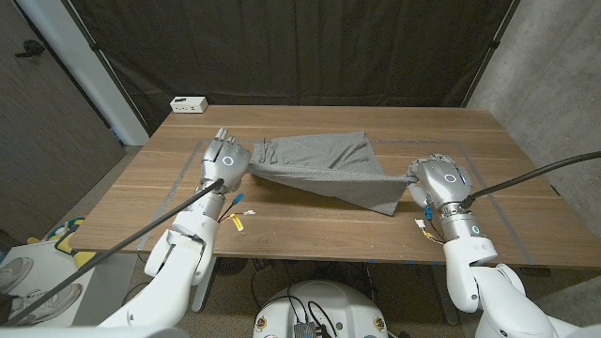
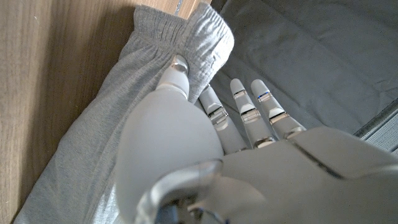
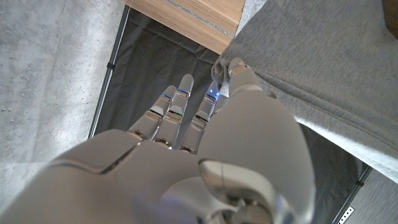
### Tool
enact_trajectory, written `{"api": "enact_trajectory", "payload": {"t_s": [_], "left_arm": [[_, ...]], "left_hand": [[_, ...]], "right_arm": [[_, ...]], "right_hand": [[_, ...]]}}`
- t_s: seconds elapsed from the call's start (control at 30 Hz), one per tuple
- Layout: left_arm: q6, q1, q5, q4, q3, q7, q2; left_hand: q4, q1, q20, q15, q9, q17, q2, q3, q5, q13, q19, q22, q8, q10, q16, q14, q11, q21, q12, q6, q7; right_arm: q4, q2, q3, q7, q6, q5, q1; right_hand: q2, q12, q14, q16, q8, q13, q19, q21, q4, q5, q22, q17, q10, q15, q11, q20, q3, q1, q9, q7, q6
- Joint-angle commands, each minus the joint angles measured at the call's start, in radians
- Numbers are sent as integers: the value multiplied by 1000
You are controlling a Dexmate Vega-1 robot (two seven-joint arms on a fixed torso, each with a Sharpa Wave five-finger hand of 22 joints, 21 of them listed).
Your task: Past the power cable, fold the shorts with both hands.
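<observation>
Your left hand (image 1: 223,160) pinches the waistband of the grey fabric shorts (image 1: 324,169) at frame centre-left; your right hand (image 1: 439,180) grips their opposite end at centre-right, cloth stretched between over the wooden table (image 1: 310,235).

grey cotton shorts (image 1: 329,169) with an elastic waistband, stretched taut across the middle of the wooden table, lifted at both ends, front edge sagging toward the near side

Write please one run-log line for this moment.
step: folding | left hand: grips waistband of grey shorts | right hand: grips leg end | shorts: stretched between hands over wooden table
</observation>
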Motion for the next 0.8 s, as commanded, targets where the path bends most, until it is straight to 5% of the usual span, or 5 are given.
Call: {"api": "enact_trajectory", "payload": {"t_s": [0.03, 0.43, 0.8], "left_arm": [[-48, -1, -92, -24, -55, -19, 1], [-116, -36, -200, -62, -97, -122, 28], [-167, -82, -424, -81, -166, -211, 51]], "left_hand": [[8, 7, 0, -169, 6, 4, 1, 2, 8, 7, 6, 1, -4, 17, 3, 5, -16, 7, -4, 0, -8], [12, 3, -1, -169, 7, 4, -1, -3, 12, 8, 4, 1, -10, 17, 1, 3, -17, 11, -8, -1, -13], [14, 4, -1, -170, 7, 4, -1, -5, 16, 9, 3, 1, -14, 18, 0, 3, -17, 13, -11, 2, -10]], "right_arm": [[46, 39, 45, 78, 79, -82, 7], [94, 84, 98, 170, 176, -139, 18], [139, 117, 139, 263, 278, -184, 47]], "right_hand": [[10, -4, -1, -3, 2, 4, 0, 3, 3, 0, 3, 6, -3, -182, 2, -25, 0, -1, 18, 24, 36], [10, -6, 0, 0, -3, 5, 0, 4, 5, -5, 3, 12, -3, -181, 2, -24, -5, 0, 16, 23, 36], [12, -10, -2, -2, -7, 6, -1, 4, 8, -9, 3, 15, -9, -180, 2, -22, -10, -1, 14, 18, 39]]}}
